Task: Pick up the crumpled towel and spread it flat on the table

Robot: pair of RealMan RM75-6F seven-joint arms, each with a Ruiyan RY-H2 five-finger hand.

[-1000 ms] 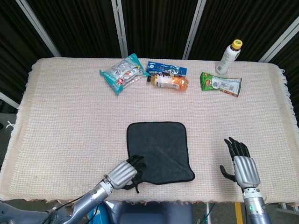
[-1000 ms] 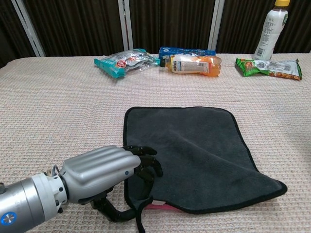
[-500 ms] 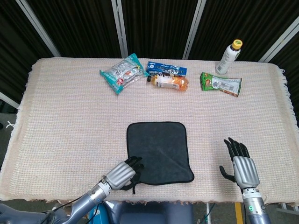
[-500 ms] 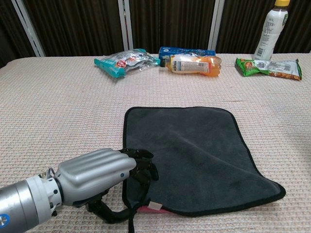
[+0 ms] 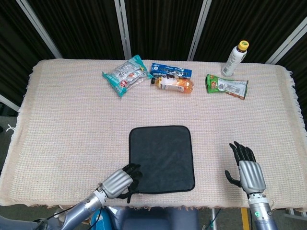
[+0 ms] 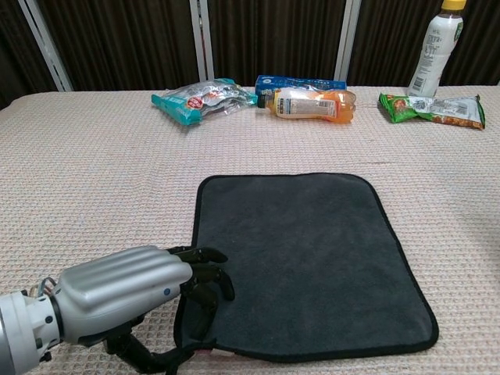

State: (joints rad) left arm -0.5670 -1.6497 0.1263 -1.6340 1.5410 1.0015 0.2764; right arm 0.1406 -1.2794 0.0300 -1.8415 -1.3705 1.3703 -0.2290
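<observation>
The dark grey towel (image 5: 161, 159) lies spread nearly flat on the woven tablecloth, near the front middle of the table. In the chest view the towel (image 6: 305, 258) shows as a smooth square with a black hem. My left hand (image 5: 120, 181) is at its near-left corner. There, in the chest view, the left hand (image 6: 133, 293) pinches that corner, fingers on top and thumb underneath, with the corner slightly raised. My right hand (image 5: 249, 172) rests open near the front right edge, well apart from the towel and outside the chest view.
Along the far side lie a teal snack packet (image 5: 123, 75), a blue packet (image 5: 171, 71), an orange bottle (image 5: 173, 84), a green packet (image 5: 227, 86) and an upright white bottle (image 5: 235, 58). The table's front edge (image 5: 192, 207) runs just below both hands.
My left hand has drawn the near-left corner back toward the front edge. The rumpled, skewed near-right part of the towel has flattened out. The right hand has hardly moved.
</observation>
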